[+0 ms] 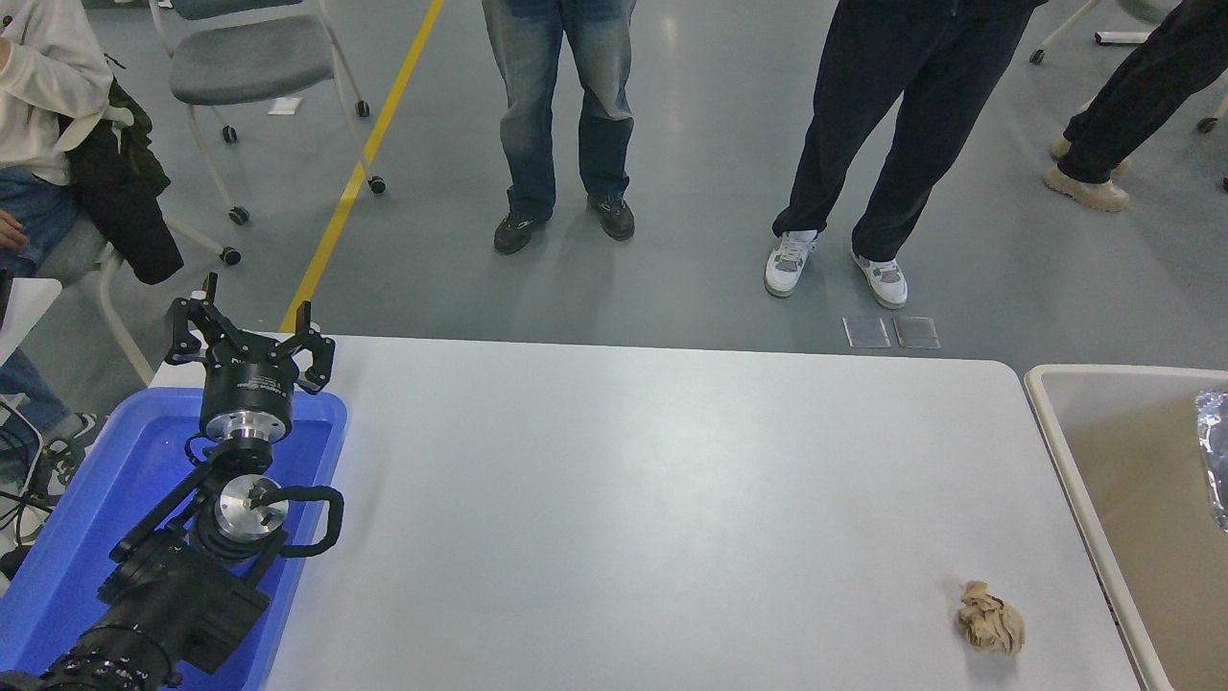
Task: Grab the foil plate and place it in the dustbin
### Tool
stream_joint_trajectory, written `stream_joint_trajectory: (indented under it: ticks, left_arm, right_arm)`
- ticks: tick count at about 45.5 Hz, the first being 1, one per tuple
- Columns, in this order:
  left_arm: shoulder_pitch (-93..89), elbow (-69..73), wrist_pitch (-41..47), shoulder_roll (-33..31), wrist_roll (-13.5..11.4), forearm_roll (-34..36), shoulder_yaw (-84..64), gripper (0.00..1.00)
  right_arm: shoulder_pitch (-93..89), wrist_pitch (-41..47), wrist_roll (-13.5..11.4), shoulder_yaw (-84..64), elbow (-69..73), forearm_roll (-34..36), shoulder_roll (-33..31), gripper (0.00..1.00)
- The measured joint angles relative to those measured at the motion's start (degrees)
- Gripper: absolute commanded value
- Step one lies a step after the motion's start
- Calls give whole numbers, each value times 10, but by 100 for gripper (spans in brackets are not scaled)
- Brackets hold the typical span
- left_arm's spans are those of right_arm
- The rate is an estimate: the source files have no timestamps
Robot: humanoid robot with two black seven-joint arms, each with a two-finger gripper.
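The shiny silver foil plate [1214, 456] shows as a sliver at the picture's right edge, over the inside of the beige dustbin [1055, 422], which stands against the table's right end. Whether the plate rests in the bin or is in the air I cannot tell; most of it is cut off by the frame. My left gripper [246, 321] is parked at the lower left above the blue tub, its fingers spread open and holding nothing. My right arm and gripper are out of view.
A blue plastic tub [96, 518] sits at the table's left end under my left arm. A small tan paper wad [990, 620] lies near the table's front right. People stand beyond the far edge; one sits at the far left.
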Motion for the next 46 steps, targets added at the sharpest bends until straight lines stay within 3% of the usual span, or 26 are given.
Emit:
stream_joint_trajectory:
  ticks: [7, 20, 34, 46]
  left_arm:
    - [0, 0, 0, 0, 0, 0, 0, 99]
    - [0, 0, 0, 0, 0, 0, 0, 99]
    - [0, 0, 0, 0, 0, 0, 0, 99]
    - [0, 0, 0, 0, 0, 0, 0, 99]
  right_arm:
    - [-8, 0, 0, 3, -1, 1, 6, 62]
    - [-15, -1, 1, 7, -1, 1, 13, 81]
    - [-7, 10, 1, -1, 3, -16, 10, 82]
    - [52, 40, 1, -4, 6, -77, -10, 82]
